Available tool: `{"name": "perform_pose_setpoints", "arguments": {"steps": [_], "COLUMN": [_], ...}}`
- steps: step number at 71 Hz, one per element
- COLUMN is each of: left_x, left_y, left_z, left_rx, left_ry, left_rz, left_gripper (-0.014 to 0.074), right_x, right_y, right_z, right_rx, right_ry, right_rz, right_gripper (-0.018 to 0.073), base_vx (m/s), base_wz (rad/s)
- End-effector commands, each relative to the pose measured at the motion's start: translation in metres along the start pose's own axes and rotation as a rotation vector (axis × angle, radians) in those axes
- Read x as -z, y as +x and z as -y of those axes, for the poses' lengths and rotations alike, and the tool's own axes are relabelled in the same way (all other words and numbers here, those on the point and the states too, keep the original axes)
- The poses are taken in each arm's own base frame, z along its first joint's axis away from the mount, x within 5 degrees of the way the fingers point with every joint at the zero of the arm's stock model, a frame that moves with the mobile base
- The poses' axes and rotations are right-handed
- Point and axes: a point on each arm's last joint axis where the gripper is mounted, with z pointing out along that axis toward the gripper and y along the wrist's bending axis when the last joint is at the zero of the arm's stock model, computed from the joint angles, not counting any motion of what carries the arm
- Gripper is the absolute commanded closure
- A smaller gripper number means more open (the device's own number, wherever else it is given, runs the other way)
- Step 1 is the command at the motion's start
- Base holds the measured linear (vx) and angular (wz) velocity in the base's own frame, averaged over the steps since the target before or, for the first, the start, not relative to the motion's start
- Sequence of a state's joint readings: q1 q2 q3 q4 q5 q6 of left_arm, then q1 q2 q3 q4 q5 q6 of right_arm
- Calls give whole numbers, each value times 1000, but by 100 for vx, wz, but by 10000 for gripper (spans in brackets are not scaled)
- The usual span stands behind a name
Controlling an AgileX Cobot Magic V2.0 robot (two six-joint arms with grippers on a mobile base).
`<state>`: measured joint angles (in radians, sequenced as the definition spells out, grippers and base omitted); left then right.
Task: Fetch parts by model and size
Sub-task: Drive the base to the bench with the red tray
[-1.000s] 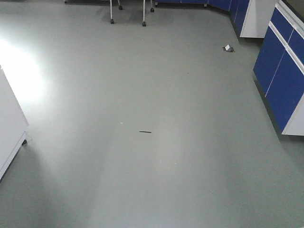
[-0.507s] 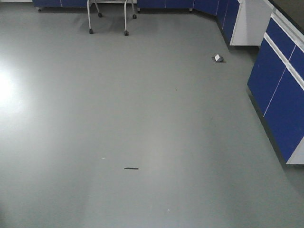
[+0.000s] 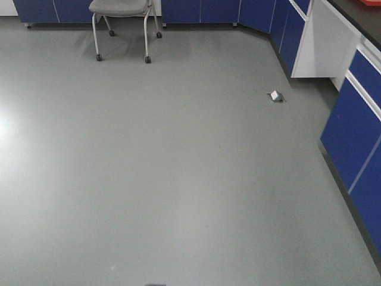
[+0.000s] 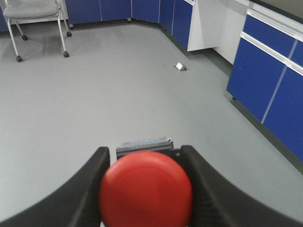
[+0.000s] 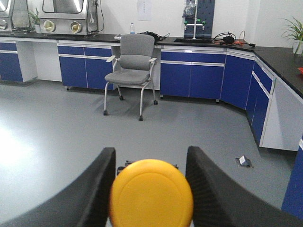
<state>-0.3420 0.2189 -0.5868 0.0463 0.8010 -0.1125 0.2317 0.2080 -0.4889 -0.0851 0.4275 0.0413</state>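
In the left wrist view, the red-capped switch (image 4: 146, 187) sits between the black fingers of my left gripper (image 4: 144, 153), which is shut on it. Its dark block base (image 4: 144, 143) pokes out beyond the cap. In the right wrist view, my right gripper (image 5: 150, 156) is shut on the yellow-capped switch (image 5: 151, 194), whose cap fills the gap between both fingers; a sliver of its dark base shows above the cap. Both are carried above grey floor. Neither gripper shows in the front view.
A grey wheeled chair (image 3: 122, 9) stands at the far wall, also the chair (image 5: 132, 66) in the right wrist view. Blue cabinets (image 3: 357, 149) line the right side and back. A small floor outlet box (image 3: 275, 96) sits near them. A dark streak (image 3: 156, 285) lies at the bottom edge.
The front view has travelled forward across the floor: the dark streak slid down to the bottom edge, the chair came further into view, and the white cabinet at left is gone.
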Motion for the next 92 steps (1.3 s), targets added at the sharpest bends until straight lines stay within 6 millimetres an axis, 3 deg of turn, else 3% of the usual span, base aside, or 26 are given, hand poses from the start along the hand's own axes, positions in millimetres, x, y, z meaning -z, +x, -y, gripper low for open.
{"name": "perform_pose_setpoints", "arguments": {"steps": [1,92], "left_x": [0,1], "left_y": [-14,-14], "left_z": [2,2], "left_rx": [10,10], "left_ry": [15,15], "left_rz": [78,79], "left_gripper": [602,602], "right_x": [1,1], "right_y": [-15,-15], "right_z": [0,0], "right_rx": [17,17], "right_ry": [4,4], "right_rz": [103,103], "right_gripper": [564,564], "base_vx": [67,64], "base_wz": [8,1]}}
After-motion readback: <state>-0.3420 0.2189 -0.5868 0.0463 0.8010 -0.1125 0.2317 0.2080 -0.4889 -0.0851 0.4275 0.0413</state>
